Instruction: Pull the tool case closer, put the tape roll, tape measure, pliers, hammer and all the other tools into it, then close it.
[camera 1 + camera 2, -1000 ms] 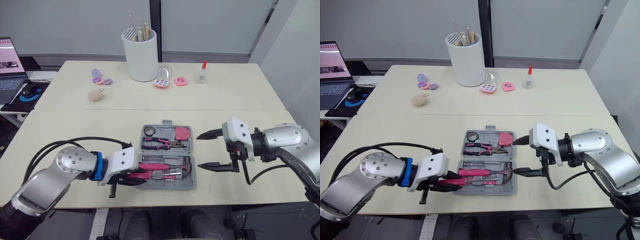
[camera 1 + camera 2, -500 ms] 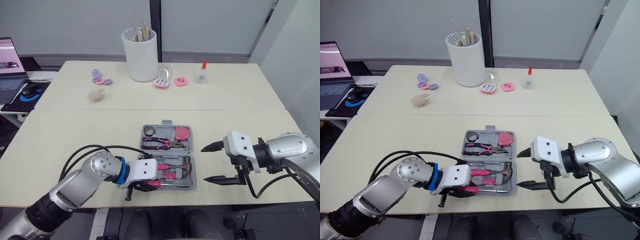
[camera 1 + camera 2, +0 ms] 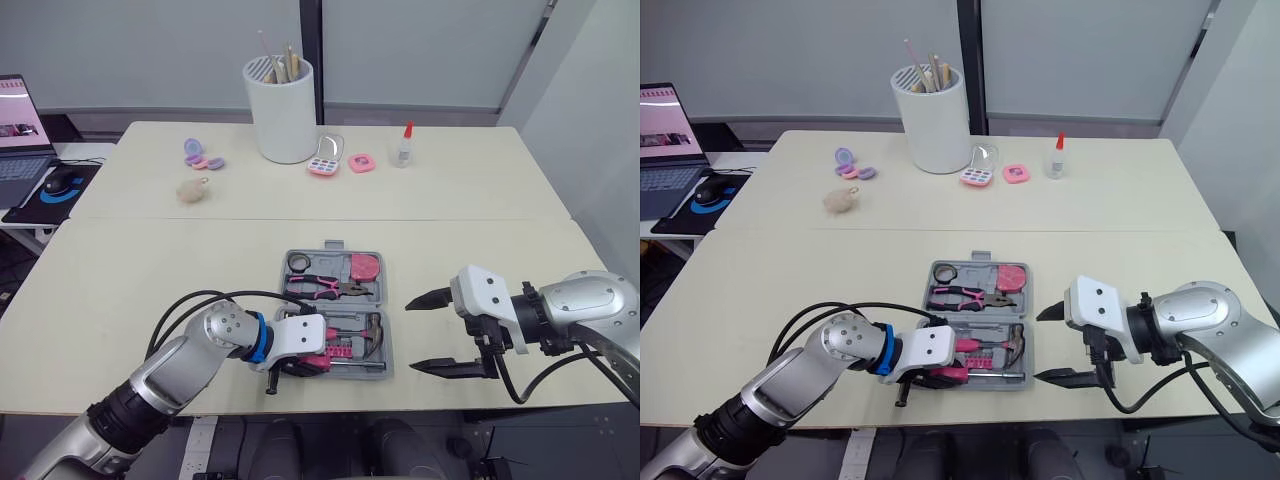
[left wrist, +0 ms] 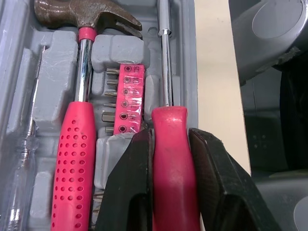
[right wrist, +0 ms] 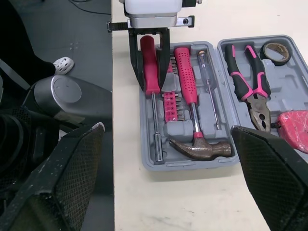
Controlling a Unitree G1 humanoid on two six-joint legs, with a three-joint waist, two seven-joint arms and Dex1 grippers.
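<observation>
The open tool case (image 5: pixel 190 165) lies near the front edge of the bench (image 3: pixel 150 260). The right wrist view shows in its far half the tape roll (image 5: pixel 275 52), pliers (image 5: pixel 250 91) and tape measure (image 5: pixel 293 127). The left wrist view shows the near half: hammer (image 4: pixel 79 96), bit strip (image 4: pixel 129 98), and a pink screwdriver (image 4: pixel 168 159) whose handle the left tool (image 4: pixel 171 134) clamps. The right tool (image 3: pixel 410 335) stands wide beside the case.

tool case (image 5: pixel 202 164): grey plastic, inside and on the rim.
hammer (image 4: pixel 72 159): pink grip patterned with rows of small holes, shiny steel shaft, brown head.
screwdriver (image 4: pixel 168 159): plain pink handle, silver shaft.
bit holder (image 4: pixel 129 96): pink, with silver bits.
pliers (image 5: pixel 258 106): pink and black handles, dark metal nose.
tape roll (image 5: pixel 264 49): black.
tape measure (image 3: pixel 366 267): pink.
left pincer (image 4: pixel 171 139): black fingers.
right pincer (image 3: pixel 412 336): black fingers with a fine mesh texture.
desk (image 3: pixel 150 260): pale cream.
</observation>
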